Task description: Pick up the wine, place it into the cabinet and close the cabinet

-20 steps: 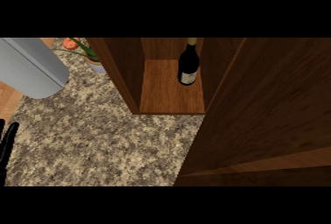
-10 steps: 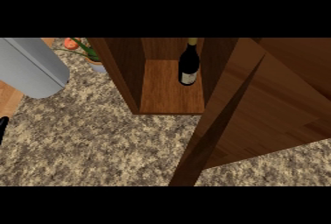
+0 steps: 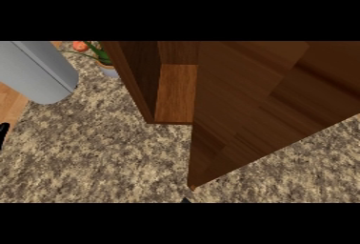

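The dark wooden cabinet door [image 3: 267,105] covers the right part of the wooden cabinet's [image 3: 144,76] opening on the speckled granite counter [image 3: 91,157]; neither hand's state can be told

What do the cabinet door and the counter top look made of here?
The cabinet door looks like dark brown wood, or a wood veneer: plank seams and grain show, with a smooth satin sheen. The counter top looks like speckled granite-like stone: mottled tan, brown and black flecks.

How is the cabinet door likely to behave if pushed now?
The cabinet door looks like a flat wooden panel, so it is probably stiff. It stands part-way across the cabinet opening, so a push would likely swing it rather than slide or tip it.
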Tool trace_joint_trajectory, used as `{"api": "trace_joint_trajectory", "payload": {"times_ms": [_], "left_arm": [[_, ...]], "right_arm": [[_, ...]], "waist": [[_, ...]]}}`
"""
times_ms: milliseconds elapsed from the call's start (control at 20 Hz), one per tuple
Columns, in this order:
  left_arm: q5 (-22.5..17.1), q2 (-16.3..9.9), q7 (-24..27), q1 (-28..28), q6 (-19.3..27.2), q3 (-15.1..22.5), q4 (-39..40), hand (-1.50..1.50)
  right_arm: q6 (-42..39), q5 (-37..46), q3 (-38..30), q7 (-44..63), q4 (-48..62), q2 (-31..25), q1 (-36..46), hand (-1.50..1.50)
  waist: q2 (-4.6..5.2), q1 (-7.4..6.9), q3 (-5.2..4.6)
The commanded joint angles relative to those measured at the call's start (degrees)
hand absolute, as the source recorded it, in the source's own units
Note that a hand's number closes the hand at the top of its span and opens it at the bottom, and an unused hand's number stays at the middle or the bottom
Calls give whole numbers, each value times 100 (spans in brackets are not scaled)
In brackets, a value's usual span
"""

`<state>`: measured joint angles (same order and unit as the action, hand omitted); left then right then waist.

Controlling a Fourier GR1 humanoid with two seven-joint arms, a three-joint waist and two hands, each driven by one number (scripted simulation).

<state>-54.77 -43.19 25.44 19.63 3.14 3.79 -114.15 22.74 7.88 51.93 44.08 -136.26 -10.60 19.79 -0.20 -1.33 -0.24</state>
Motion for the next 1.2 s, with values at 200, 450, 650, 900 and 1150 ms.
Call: {"api": "trace_joint_trajectory", "payload": {"times_ms": [200, 450, 650, 900, 1150], "left_arm": [[230, 262, -41, -340, 12, 244, 210, -150], [-76, 109, -378, -408, 118, -88, -76, -150], [56, 373, -549, -973, 394, 184, 236, -150], [508, 620, -281, -480, 398, 269, -17, -150], [312, 583, -397, -626, 175, -58, 226, -150]], "right_arm": [[656, -677, -279, -14, 1372, 1001, 1734, 150], [849, -1322, -1053, -117, 2227, 1023, 2913, 150], [871, -1905, -1541, -559, 3457, 1046, 3970, 150], [347, -1777, -1948, -1074, 4548, 1055, 4488, 150], [217, -1821, -2363, -1842, 6108, 1058, 5143, 150]], "waist": [[59, -91, -3], [50, -211, 5], [82, -77, 11], [36, -9, 19], [64, -75, 15]]}}
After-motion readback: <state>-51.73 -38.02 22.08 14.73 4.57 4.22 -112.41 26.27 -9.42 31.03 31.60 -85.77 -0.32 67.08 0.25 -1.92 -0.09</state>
